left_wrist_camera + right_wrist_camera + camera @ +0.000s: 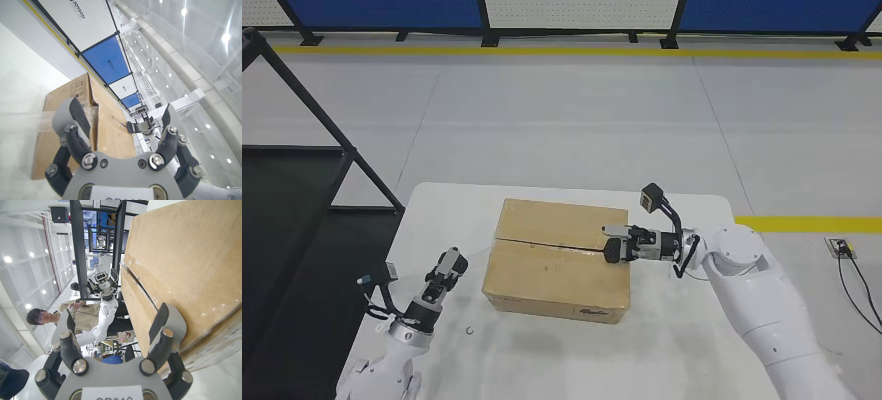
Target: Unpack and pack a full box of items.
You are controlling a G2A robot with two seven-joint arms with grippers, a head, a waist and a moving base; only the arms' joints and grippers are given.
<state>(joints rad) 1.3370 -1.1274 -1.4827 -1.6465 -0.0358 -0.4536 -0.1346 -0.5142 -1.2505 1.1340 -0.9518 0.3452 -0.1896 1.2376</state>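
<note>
Right arm: my forearm is stretched level over the table point(672, 345) with the wrist bent. The right gripper point(614, 247) is spread wide and holds nothing. The cardboard box point(560, 258) sits under and ahead of this gripper with its flaps closed. The seam point(542, 242) between the flaps runs away from the fingertips. One finger point(160, 321) lies close over a flap at the seam's end; I cannot tell whether it touches.

Left arm: my forearm is low and angled toward the box. The left gripper point(452, 262) is also wide and empty. The box's end face is just ahead of it, not touching, with clear tape point(47, 121) across that face.
</note>
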